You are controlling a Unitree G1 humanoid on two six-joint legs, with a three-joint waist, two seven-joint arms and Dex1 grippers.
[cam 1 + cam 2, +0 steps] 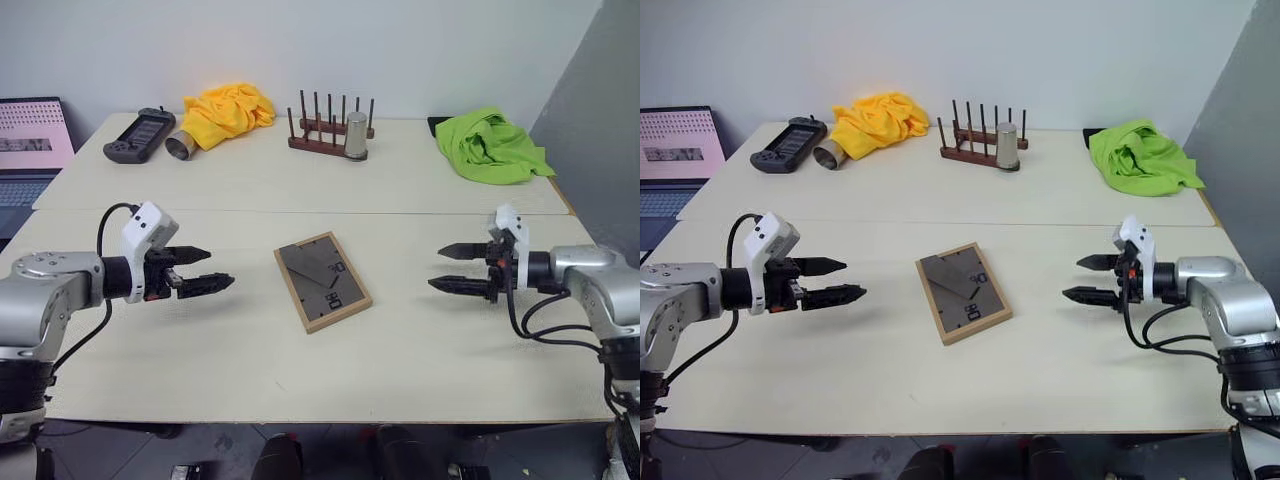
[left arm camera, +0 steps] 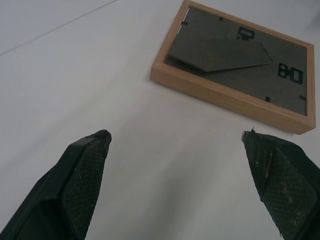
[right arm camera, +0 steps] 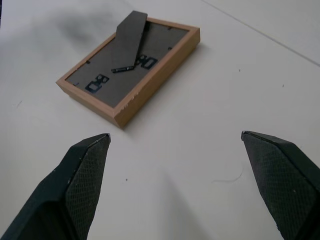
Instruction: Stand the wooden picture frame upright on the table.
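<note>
Lying face-down at centre of the counter (image 1: 200,350), the wooden picture frame (image 1: 322,281) remained untouched. Left gripper (image 1: 201,270) and right gripper (image 1: 455,267) flanked it, jaws wide, empty. Approach stage; next, grasp and raise.

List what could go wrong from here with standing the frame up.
The wooden picture frame lies flat, back up, between the open left gripper and right gripper; on the smooth table it may slide instead of lifting. Its fold-out stand looks barely raised, so the frame might topple once upright.
</note>
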